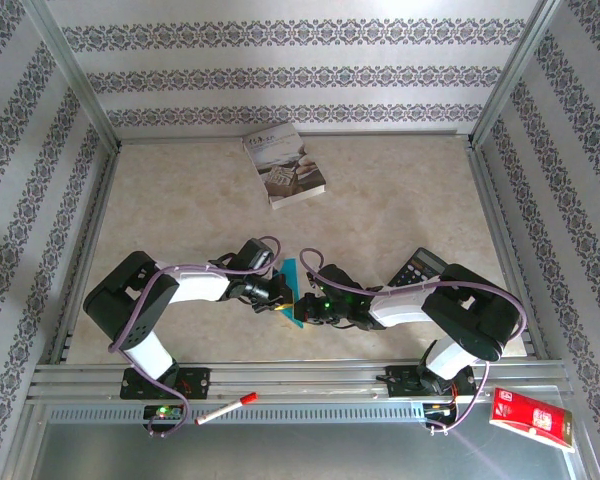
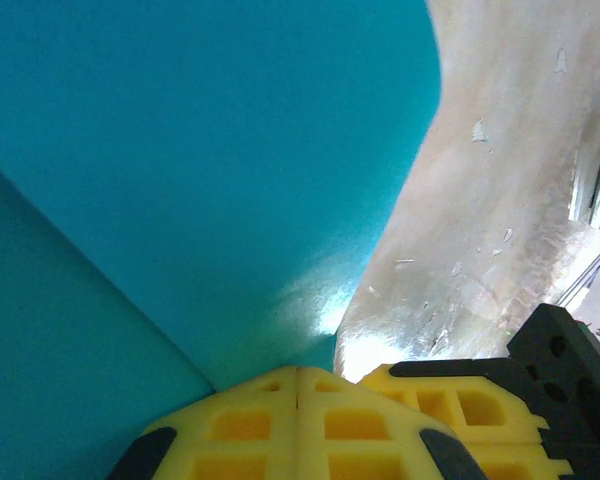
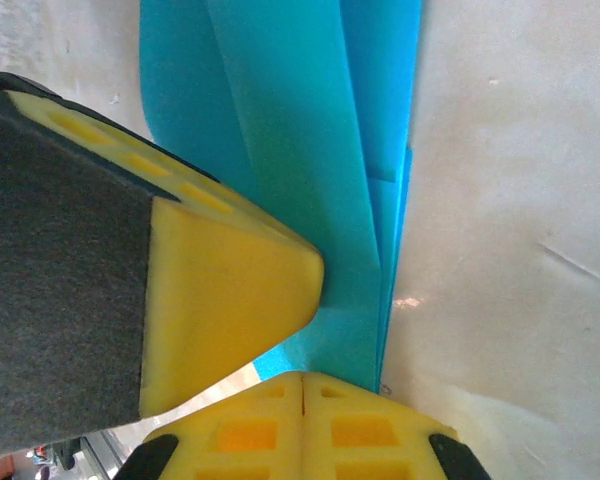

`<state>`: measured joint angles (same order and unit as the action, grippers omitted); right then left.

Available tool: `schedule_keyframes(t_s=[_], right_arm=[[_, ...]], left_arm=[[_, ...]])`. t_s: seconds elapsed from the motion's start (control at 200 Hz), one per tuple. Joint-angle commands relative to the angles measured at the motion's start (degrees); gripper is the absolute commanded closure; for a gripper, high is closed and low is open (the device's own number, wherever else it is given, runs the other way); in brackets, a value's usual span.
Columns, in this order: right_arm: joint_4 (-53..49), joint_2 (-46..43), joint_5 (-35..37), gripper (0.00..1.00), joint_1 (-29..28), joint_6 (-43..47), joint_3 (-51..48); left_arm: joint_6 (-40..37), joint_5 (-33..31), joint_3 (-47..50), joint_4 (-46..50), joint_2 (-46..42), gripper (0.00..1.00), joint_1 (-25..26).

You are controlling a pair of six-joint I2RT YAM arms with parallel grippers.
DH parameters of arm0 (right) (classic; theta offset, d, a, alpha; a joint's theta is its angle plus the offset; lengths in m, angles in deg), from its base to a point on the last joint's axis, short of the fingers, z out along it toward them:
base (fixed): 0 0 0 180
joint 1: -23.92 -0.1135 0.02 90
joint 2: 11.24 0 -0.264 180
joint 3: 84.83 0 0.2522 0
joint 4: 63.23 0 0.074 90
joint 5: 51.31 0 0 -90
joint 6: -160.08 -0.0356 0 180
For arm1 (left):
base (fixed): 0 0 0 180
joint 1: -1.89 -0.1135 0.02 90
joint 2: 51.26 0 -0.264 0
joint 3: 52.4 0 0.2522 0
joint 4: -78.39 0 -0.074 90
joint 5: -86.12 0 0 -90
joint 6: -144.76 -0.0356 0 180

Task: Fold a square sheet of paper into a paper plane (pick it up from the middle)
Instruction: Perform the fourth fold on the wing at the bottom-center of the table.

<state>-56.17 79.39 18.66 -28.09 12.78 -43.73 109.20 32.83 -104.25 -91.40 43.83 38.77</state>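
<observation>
Beige bench [image 1: 400, 200], patterned walls. Paper plane [image 1: 290, 283]: folded teal, resting on the surface near 6 o'clock, between both arms. Left gripper [image 2: 298, 385]: fingers closed on its crease. Right gripper [image 3: 302, 395]: fingers closed on its layered edge. Book [image 1: 285, 165]: 12 o'clock, well apart.

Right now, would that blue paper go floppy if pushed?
Probably floppy: the blue paper looks thin and its edge curves. Likely light, being one thin sheet folded over. Its stacked folds may stiffen it slightly.
</observation>
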Motion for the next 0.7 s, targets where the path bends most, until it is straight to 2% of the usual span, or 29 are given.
schedule_keyframes(t_s=[0.0,0.205,0.525,0.694], right_arm=[[-16.1,3.2,2.9,1.00,-1.2,0.0,-2.0],[-20.7,2.5,3.6,1.00,-1.2,1.2,-1.5],[-22.5,2.1,4.0,1.00,-1.2,1.7,-1.0],[-22.7,2.0,4.0,1.00,-1.2,1.9,-1.0]], left_arm=[[-2.1,-2.2,1.3,0.2,1.4,0.96,-2.2],[-5.6,-0.8,-0.2,1.0,3.2,0.97,-6.2],[-9.0,2.4,-4.0,1.1,5.5,0.96,-15.1],[-10.8,1.9,-7.5,2.7,7.9,0.96,-18.8]])
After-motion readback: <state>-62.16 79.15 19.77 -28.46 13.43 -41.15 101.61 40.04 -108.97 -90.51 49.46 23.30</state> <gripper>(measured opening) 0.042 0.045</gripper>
